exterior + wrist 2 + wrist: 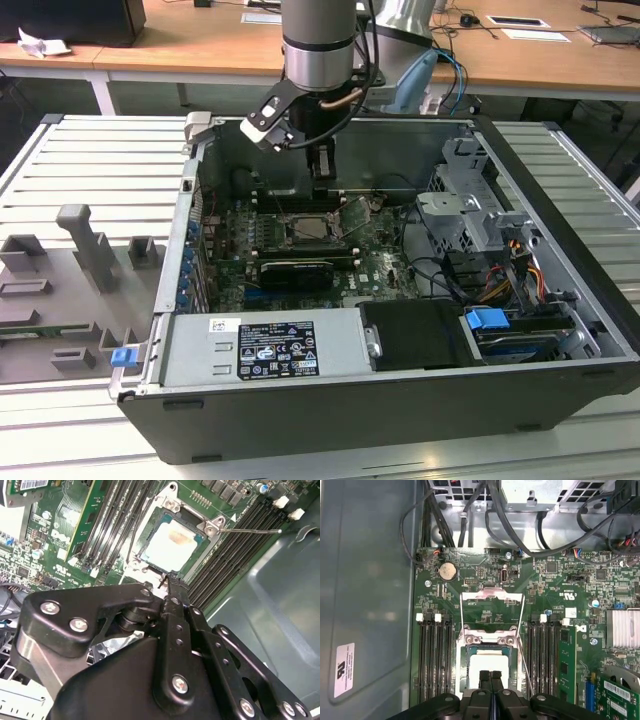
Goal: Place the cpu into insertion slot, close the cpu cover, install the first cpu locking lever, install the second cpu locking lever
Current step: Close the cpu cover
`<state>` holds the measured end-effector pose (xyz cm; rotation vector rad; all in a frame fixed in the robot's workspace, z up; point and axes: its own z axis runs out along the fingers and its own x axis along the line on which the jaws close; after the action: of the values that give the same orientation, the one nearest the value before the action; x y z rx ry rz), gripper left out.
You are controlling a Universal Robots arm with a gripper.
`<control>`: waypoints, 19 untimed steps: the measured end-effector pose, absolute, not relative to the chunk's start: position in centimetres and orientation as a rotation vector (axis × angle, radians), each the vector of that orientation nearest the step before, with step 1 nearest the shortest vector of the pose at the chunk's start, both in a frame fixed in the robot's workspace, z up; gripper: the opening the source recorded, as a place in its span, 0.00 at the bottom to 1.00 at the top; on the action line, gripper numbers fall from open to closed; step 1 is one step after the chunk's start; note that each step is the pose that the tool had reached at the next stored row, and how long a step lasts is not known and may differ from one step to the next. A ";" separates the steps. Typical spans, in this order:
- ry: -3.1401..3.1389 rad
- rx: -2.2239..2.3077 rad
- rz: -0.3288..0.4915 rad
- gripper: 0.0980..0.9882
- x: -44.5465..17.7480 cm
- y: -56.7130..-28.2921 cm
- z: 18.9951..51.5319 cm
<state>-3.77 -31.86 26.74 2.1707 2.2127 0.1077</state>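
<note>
The cpu (489,661) lies flat in the insertion slot (463,666), its pale metal top (172,542) showing in both wrist views. The cpu cover (492,596) is swung open beyond its hinge, with green board visible through its cut-out. Thin wire locking levers (524,650) stand unlatched along the socket's sides; one (250,530) juts out over the memory slots. My gripper (491,676) hovers just above the socket's near edge, shut with nothing between its fingers (175,605). In the exterior view the gripper (320,170) hangs over the socket (312,229).
Black memory slots (435,660) flank the socket on both sides. A green card (565,665) and a silver heatsink (623,628) stand to one side. Cables (470,515) run across the case's far wall. The drive cage (465,215) and power supply (265,345) fill the case's other sides.
</note>
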 end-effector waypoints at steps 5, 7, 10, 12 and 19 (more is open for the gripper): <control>2.213 2.171 0.107 0.01 -3.6 -31.9 26.7; 2.213 2.171 0.108 0.01 -3.6 -31.9 26.7; 2.213 2.171 0.108 0.01 -3.5 -31.9 26.7; 2.213 2.171 0.108 0.01 -3.4 -31.9 26.7; 2.213 2.171 0.108 0.01 -3.0 -31.9 26.7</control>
<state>-3.03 -31.86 26.73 2.1709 2.2127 0.1076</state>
